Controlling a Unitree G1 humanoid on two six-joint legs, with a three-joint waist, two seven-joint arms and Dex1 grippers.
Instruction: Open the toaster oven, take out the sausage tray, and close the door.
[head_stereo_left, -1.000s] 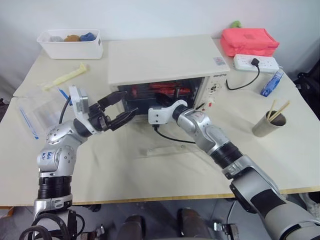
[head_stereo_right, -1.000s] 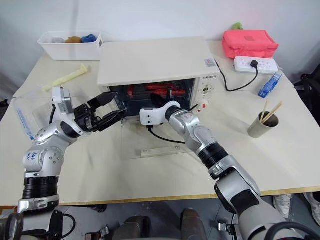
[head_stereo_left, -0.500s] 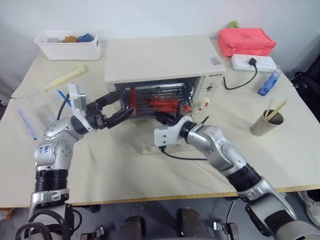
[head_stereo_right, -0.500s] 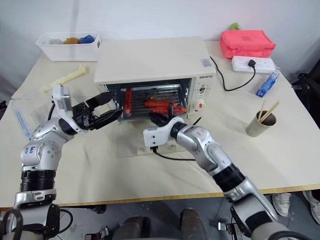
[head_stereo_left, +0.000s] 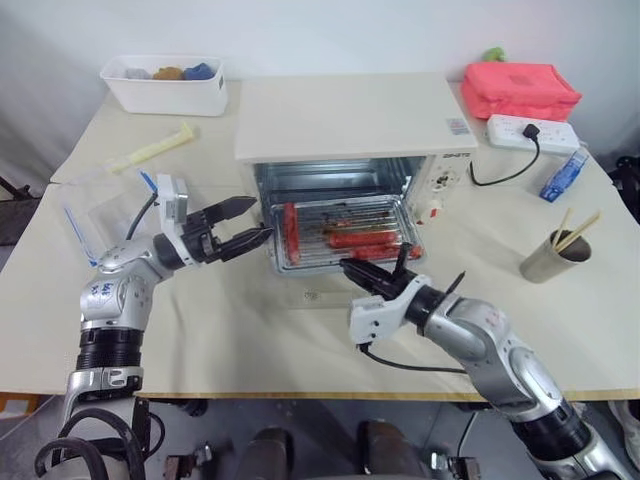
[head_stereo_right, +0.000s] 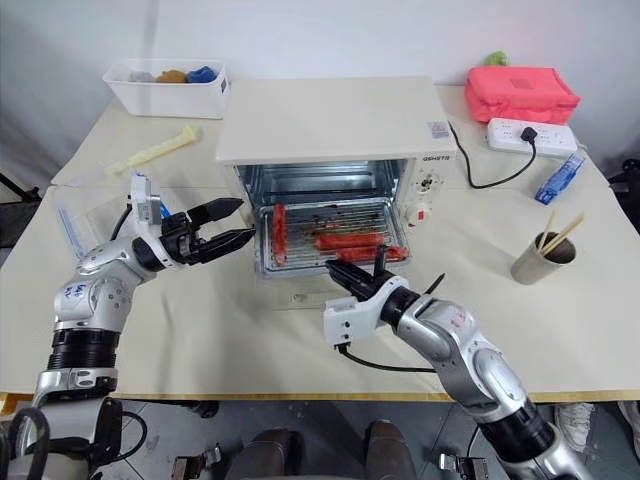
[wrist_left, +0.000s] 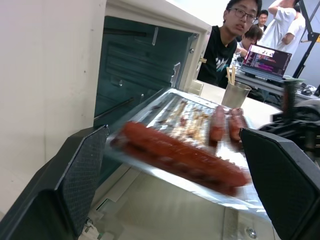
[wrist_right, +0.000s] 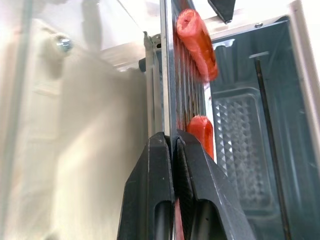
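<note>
The right gripper has its fingers pinched tight on the near rim of the sausage tray, the metal lip sandwiched between the two black pads in the right wrist view; a second ago those fingers were deep at the mouth of the toaster oven, and since then the arm has drawn back toward the robot and the tray has come with it; it now juts out of the cavity over the lowered door, its far end at the oven's mouth, red sausages lying just beyond the fingertips and one lengthwise along the edge farthest to the left.

The left gripper has its fingers spread wide and holds nothing; it hovers just beside the tray's left edge, the tray lying across the gap between the fingers in the left wrist view; it has sunk slightly over the last second while keeping its spread.

Outward from both, the door lies flat on the tabletop in front of the oven.

So the opening is done and the extraction is well under way; I judge the next need is a second hold from the left side, since a one-sided pinch on a loaded tray could tip it; closing the door remains.
</note>
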